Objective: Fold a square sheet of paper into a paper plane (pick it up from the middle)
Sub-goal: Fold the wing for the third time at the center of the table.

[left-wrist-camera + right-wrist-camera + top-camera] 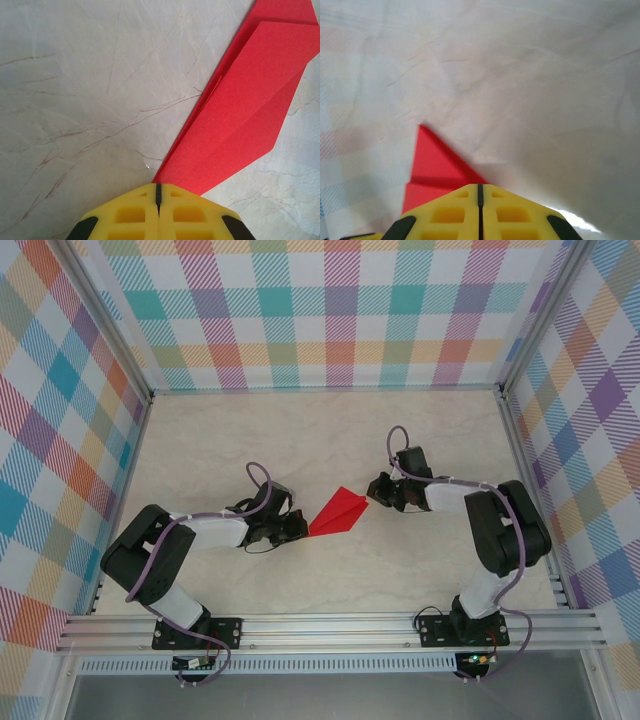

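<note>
Paper plane (338, 513) on table (300, 440), left fingers (130, 215) closed at tip, right fingers (445, 215) closed

1. The plane (338, 512) is showing as bright red paper, folded into a slim pointed dart with layered flaps.
2. It is lying mid-table (300, 430), tip pointing near-left.

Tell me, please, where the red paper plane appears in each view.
Top external: paper plane at centre, between left gripper and right gripper.
Left wrist: paper plane at right, top corner down to left gripper.
Right wrist: paper plane lower left, reaching right gripper.
Shared landmark: the pale marbled table.
</note>
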Tool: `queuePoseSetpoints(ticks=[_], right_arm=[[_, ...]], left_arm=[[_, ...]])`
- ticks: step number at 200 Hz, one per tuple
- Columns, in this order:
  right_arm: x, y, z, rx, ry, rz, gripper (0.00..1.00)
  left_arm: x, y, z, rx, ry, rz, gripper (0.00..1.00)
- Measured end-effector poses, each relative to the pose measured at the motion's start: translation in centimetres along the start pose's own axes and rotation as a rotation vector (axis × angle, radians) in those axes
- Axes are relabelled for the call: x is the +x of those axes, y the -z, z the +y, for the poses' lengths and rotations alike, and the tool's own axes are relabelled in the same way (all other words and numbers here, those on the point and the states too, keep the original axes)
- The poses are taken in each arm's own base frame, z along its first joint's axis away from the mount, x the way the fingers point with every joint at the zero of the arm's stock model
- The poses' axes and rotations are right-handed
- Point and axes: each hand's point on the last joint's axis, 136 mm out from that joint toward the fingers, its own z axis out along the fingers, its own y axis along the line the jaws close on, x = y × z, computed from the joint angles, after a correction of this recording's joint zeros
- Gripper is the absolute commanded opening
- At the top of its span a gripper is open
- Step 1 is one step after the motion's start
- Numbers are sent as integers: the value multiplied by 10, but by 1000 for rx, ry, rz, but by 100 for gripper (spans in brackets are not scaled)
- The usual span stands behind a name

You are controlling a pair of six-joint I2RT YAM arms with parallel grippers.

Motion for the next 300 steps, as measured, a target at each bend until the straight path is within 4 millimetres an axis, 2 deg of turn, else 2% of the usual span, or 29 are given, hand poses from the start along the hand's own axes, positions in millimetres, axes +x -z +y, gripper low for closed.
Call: queuePoseSetpoints(ticks=[16,34,58,79,122,150,175,223,241,266,282,300], right_arm=[[15,1,26,-29,63,18,8],[43,-9,54,-63,131,77,8],[80,-29,75,-82,179,169,8],[101,-48,80,-83,185,235,7],[110,-68,72,-66,150,285,7],[104,-68,70,-63,140,274,7],[94,-64,60,-61,115,258,7],[44,-38,15,-10,28,157,7],[23,-25,-7,58,-2,102,7],[6,-9,-29,173,-12,46,9],[1,-2,-30,208,0,32,13],[0,8,-20,193,10,17,22]], left_arm=[[0,0,0,0,0,0,0],[0,0,0,-1,0,0,0],[0,0,0,-1,0,1,0],[0,0,0,-1,0,1,0],[0,0,0,-1,0,1,0],[0,0,0,-2,1,1,0],[0,0,0,-2,1,1,0],[0,0,0,1,0,-2,0],[0,0,0,2,-1,-3,0],[0,0,0,3,-2,-3,0],[0,0,0,3,-3,-2,0],[0,2,-1,4,-6,-6,9]])
